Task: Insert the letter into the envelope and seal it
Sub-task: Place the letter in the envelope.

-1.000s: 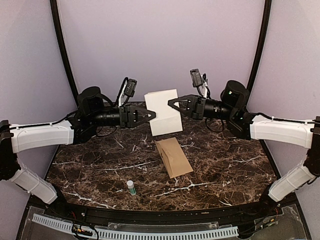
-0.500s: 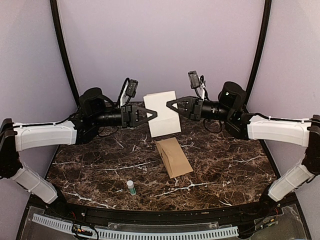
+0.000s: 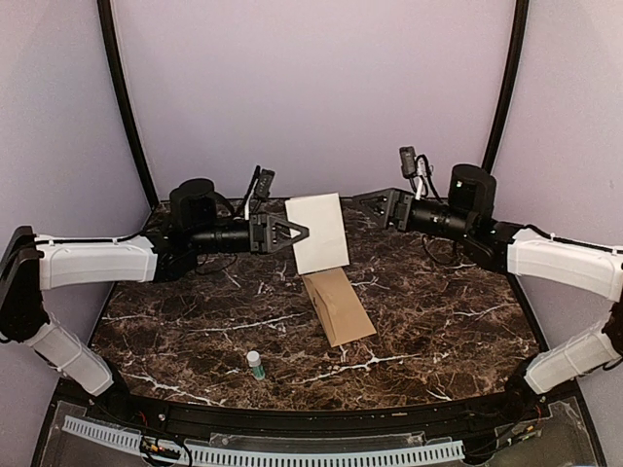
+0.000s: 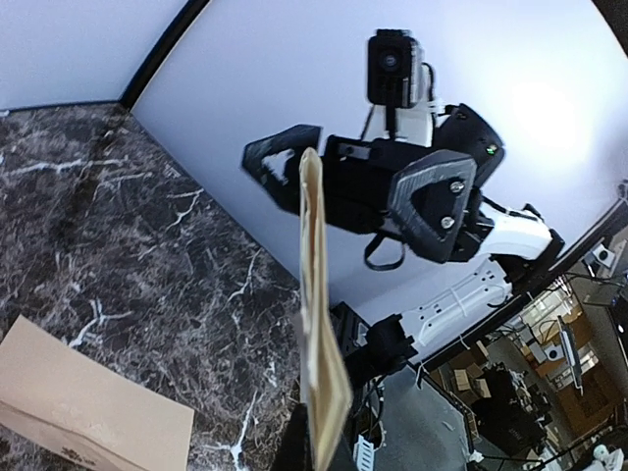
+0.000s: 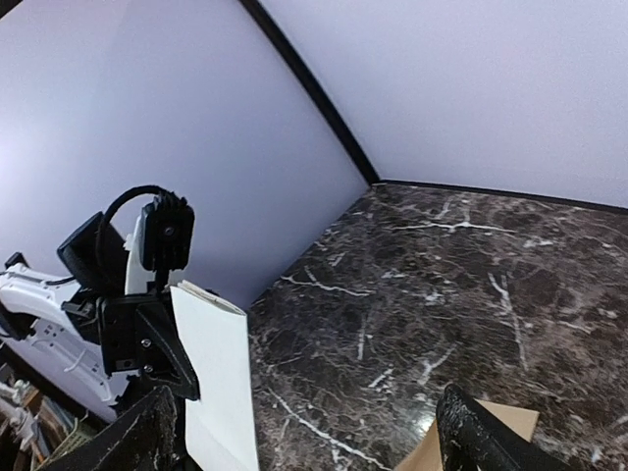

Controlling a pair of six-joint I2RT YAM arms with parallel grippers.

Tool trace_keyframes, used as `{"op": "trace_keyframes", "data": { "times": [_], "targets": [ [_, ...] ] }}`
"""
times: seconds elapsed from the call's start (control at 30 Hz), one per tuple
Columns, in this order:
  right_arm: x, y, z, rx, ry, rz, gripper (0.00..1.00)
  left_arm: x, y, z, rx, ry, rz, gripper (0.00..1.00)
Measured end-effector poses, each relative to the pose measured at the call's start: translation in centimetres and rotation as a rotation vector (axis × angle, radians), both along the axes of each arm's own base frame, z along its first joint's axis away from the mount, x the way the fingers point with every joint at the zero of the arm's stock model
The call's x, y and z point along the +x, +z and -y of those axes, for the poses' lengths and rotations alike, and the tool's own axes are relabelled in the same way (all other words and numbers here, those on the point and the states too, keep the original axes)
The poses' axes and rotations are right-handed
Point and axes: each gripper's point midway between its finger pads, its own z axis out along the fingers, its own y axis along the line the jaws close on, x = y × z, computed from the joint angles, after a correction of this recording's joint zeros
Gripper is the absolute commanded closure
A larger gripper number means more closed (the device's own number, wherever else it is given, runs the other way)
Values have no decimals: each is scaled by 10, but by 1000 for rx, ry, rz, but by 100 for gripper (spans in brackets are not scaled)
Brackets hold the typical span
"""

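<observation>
Left fingers [image 3: 300, 232] clamp the white letter [image 3: 319, 232] by its left edge, arm stretched level, sheet upright over the worktop [image 3: 195, 321]. Tan envelope [image 3: 338, 305] lies flat just beneath. Across, the right fingers [image 3: 378, 204] spread wide, clear of the letter.

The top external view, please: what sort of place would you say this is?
Probably a robotics lab cell: left arm and right arm at a marble-patterned table, a plain lilac backdrop, a cluttered workroom beyond.
</observation>
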Motion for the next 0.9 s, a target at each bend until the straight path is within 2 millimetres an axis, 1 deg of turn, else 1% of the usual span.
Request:
{"op": "trace_keyframes", "data": {
  "times": [0.03, 0.07, 0.13, 0.23, 0.33, 0.43, 0.53, 0.6, 0.67, 0.73, 0.83, 0.9],
  "targets": [
    [7, -6, 13, -22, -65, -12, 11, 5, -11, 2, 27, 13, -36, 100],
    [10, -11, 21, -37, -108, -22, 11, 9, -20, 4, 47, 24, -63, 100],
    [12, -25, 36, -79, -186, -53, 11, 17, -42, 9, 102, 53, -134, 100],
    [13, -52, 54, -143, -275, -105, 11, 21, -72, 23, 179, 68, -236, 100],
    [12, -79, 65, -202, -322, -162, 12, 16, -90, 41, 228, 56, -300, 100],
    [8, -105, 71, -248, -343, -216, 17, 13, -105, 62, 271, 54, -360, 100],
    [0, -127, 74, -285, -343, -264, 19, 13, -120, 73, 311, 73, -411, 100],
    [-6, -140, 74, -308, -338, -285, 21, 14, -130, 75, 336, 92, -441, 100],
    [-13, -155, 72, -334, -328, -311, 22, 17, -142, 74, 368, 120, -473, 100],
    [-18, -165, 68, -355, -315, -328, 23, 19, -153, 72, 399, 142, -495, 100],
    [-24, -176, 61, -381, -290, -344, 26, 21, -171, 66, 452, 177, -526, 100],
    [-28, -185, 55, -399, -272, -354, 28, 21, -179, 62, 479, 194, -540, 100]
  ]
}}
